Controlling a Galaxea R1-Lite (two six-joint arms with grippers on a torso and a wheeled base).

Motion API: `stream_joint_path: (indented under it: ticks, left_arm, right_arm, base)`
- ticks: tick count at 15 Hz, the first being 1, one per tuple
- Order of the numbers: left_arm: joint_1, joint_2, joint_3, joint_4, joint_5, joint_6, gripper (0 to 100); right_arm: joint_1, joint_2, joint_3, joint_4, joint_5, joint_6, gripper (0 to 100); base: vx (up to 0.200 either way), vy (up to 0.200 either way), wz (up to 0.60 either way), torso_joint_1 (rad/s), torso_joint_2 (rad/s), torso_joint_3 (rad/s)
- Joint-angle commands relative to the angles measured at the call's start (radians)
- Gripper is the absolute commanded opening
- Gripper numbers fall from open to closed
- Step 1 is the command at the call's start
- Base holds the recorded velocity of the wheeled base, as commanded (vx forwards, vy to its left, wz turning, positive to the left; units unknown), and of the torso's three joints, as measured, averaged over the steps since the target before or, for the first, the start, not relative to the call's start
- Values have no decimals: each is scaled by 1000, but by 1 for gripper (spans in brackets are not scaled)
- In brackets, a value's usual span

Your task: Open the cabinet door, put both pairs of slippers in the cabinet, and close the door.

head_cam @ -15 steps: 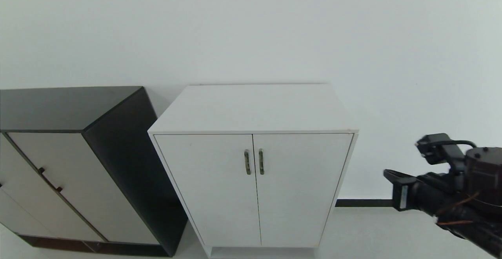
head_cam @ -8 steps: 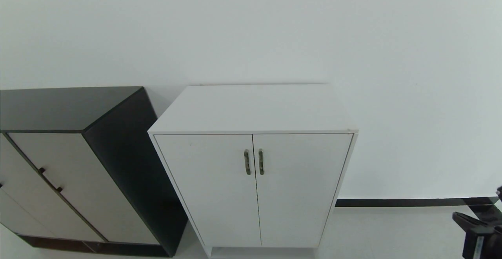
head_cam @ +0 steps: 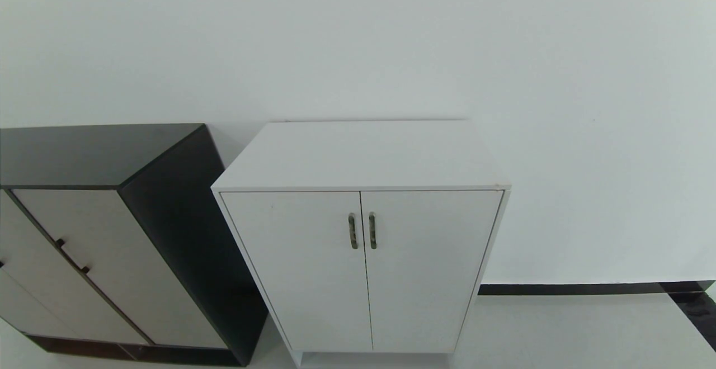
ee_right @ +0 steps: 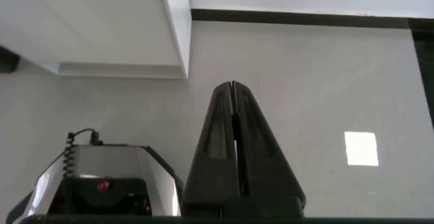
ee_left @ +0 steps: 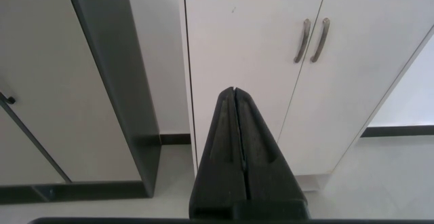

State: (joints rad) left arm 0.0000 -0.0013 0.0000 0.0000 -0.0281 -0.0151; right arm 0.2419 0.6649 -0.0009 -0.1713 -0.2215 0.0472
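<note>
Left of the left claw (ee_left: pixel 234 91) stands a dark cupboard (head_cam: pixel 168 212). This claw is pinched tight and empty, facing the white cabinet (head_cam: pixel 363 156), whose doors (head_cam: pixel 302 268) sit flush. To open it well, I'd spread the claw, hook one handle (ee_left: pixel 302 41) and pull along the hinge arc. The right claw (ee_right: pixel 232 85), equally pinched and empty, hangs above the floor (ee_right: pixel 325 81) near the cabinet's foot

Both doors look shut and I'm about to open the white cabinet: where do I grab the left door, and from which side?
I'd take the left door's handle, the upright bar by the centre seam, at mid-height. Come straight from the front, straddling it sideways. The right door's handle stands close beside, so open the shut left tool only narrowly.
</note>
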Motion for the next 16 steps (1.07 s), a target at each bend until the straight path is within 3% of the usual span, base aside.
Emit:
stream_joint_path:
  ticks: [1, 4, 7, 11, 16]
  left_arm:
    - [0, 1, 0, 0, -1, 0, 0]
    - [0, 1, 0, 0, -1, 1, 0]
    - [0, 1, 0, 0, -1, 1, 0]
    - [0, 1, 0, 0, -1, 1, 0]
    - [0, 1, 0, 0, -1, 0, 0]
  right_arm:
    - [4, -292, -25, 187, 94, -29, 0]
    - [94, -361, -27, 193, 143, -29, 0]
    - [114, -341, -2, 177, 163, -64, 0]
    - [-90, -429, -2, 177, 163, -64, 0]
    - [-177, -573, -2, 177, 163, -63, 0]
  base:
    - [0, 0, 0, 0, 0, 0]
    - [0, 0, 0, 0, 0, 0]
    - [0, 0, 0, 0, 0, 0]
    - [0, 0, 0, 0, 0, 0]
    - [0, 0, 0, 0, 0, 0]
